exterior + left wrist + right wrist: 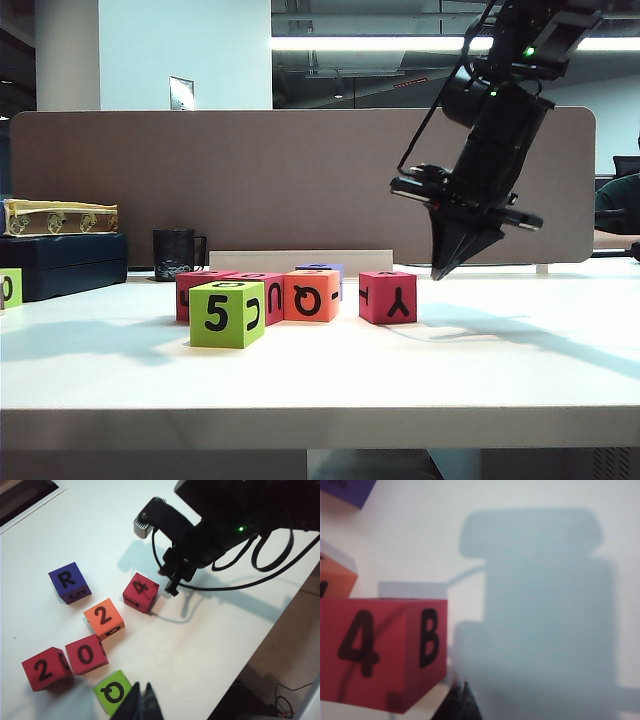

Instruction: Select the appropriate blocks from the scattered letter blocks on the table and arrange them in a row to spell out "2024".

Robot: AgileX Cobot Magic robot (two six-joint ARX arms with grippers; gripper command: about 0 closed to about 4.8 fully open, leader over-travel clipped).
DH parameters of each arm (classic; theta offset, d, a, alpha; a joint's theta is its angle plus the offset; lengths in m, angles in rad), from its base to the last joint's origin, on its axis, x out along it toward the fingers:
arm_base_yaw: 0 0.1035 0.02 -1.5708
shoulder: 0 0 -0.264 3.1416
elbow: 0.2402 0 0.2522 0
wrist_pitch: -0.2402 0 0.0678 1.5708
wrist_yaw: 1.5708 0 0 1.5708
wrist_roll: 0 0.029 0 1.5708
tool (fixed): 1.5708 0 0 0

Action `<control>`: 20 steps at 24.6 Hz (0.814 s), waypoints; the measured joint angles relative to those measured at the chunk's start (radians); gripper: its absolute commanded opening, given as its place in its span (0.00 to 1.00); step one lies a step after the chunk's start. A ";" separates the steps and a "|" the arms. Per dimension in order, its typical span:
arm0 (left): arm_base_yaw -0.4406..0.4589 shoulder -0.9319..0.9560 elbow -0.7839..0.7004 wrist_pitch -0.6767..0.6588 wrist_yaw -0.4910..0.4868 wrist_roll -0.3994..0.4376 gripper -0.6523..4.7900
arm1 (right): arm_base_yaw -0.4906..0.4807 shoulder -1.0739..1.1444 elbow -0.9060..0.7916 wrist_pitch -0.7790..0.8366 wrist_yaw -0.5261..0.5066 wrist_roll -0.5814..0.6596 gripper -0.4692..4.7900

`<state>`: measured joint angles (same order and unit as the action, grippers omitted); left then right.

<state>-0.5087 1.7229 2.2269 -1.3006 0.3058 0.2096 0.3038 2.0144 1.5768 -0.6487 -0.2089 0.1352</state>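
On the table [480, 370], four blocks form a loose row: block 2 [46, 668] touching block 0 [86, 653], the second 2 [103, 619] next, block 4 [140, 592] slightly apart. The Q block [113, 691] sits before the row, the R block [69, 582] behind it. The right gripper [445, 268] hangs just right of block 4.

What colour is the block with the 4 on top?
Pink-red 4 block, clearest in the left wrist view.
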 measured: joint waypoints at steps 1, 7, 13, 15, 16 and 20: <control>0.000 0.000 0.000 0.000 0.000 0.000 0.11 | 0.004 0.003 0.000 0.001 -0.005 0.000 0.09; 0.000 0.000 0.000 0.002 -0.023 0.000 0.11 | 0.048 0.032 0.000 0.019 -0.028 -0.001 0.09; 0.000 0.000 0.000 0.001 -0.038 0.000 0.11 | 0.083 0.042 0.001 0.068 -0.027 -0.001 0.09; 0.000 0.000 0.000 0.001 -0.040 0.000 0.11 | 0.090 0.045 0.000 0.079 -0.027 0.001 0.09; 0.000 0.000 0.000 0.002 -0.039 0.000 0.11 | 0.092 0.045 0.000 0.083 -0.027 0.002 0.09; 0.000 0.000 0.000 0.001 -0.041 0.000 0.11 | 0.095 0.045 0.000 0.095 -0.027 0.002 0.09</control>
<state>-0.5083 1.7229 2.2272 -1.2995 0.2649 0.2092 0.3988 2.0598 1.5772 -0.5541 -0.2363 0.1375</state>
